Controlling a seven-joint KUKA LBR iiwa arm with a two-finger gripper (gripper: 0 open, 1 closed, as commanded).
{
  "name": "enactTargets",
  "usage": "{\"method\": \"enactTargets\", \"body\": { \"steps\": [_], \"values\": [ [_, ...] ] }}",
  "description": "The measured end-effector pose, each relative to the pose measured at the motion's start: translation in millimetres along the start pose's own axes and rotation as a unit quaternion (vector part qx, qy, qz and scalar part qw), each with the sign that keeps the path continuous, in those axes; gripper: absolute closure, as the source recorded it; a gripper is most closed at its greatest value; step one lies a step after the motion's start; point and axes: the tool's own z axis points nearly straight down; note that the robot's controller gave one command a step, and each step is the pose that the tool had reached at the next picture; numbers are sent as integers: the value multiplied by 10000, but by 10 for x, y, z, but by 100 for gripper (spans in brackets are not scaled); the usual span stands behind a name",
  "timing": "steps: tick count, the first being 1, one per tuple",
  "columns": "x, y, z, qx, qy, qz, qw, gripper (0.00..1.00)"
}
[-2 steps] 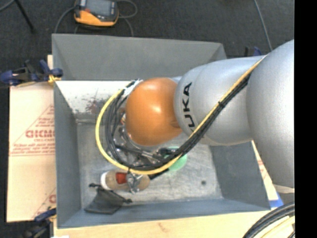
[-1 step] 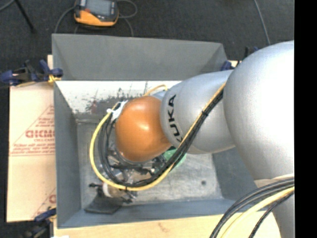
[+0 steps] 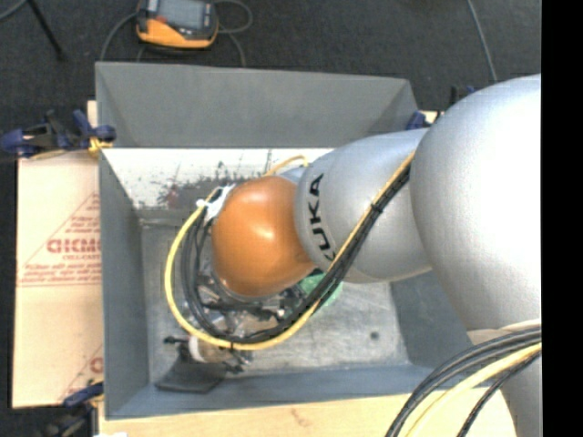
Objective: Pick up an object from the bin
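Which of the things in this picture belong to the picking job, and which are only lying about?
Belong to the job:
bin
gripper, low in the bin's left part
pale thing, just below the gripper
dark flat thing, in the bin's lower left corner
green thing, under the arm

Only lying about:
orange device, outside the bin

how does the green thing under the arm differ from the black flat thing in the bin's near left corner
Colour: the green thing is bright green; the black flat thing is near black. Place: the green thing lies near the middle of the bin, the black flat thing in its near left corner. View: the arm hides most of the green thing; the black flat thing lies mostly open. Both lie in the bin.
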Motion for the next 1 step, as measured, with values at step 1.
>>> {"method": "enactTargets", "body": {
  "steps": [1],
  "values": [
    [98,-70,-1262,-11,11,126,9999,100]
  ]
}}
